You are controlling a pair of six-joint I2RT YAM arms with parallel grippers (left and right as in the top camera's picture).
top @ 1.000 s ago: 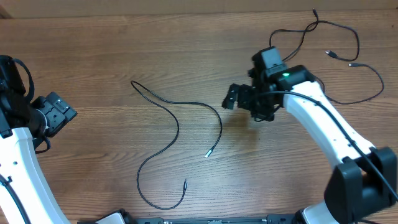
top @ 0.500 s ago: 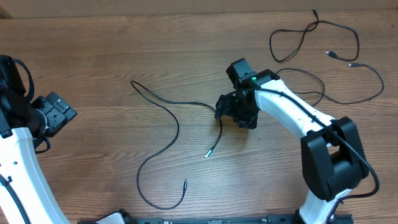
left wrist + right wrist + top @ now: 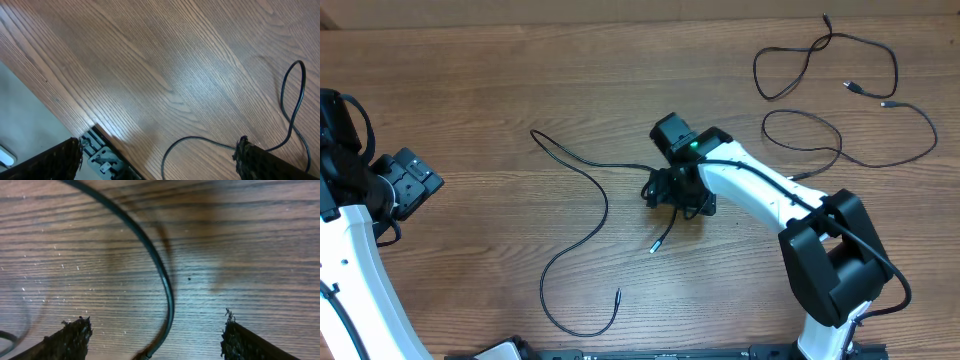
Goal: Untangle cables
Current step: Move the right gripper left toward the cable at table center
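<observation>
A long thin black cable (image 3: 605,205) snakes across the middle of the table, with one silvery plug (image 3: 656,247) and another plug end (image 3: 617,294) nearer the front. My right gripper (image 3: 667,192) hovers over this cable's right-hand bend. In the right wrist view the cable (image 3: 165,280) curves down between my right gripper's (image 3: 157,340) two wide-apart fingers, touching neither. Two more looped cables (image 3: 840,90) lie at the back right. My left gripper (image 3: 415,180) stands open at the far left, and its wrist view shows a cable loop (image 3: 295,100) on the wood near one fingertip (image 3: 250,155).
The wooden table's front edge and a metal rail (image 3: 102,157) show in the left wrist view. The right arm's white links (image 3: 770,190) stretch from the front right toward the middle.
My right arm has swung left from beside the back-right cables to above the middle cable's bend. Its jaws have narrowed slightly. The left arm has not moved.
</observation>
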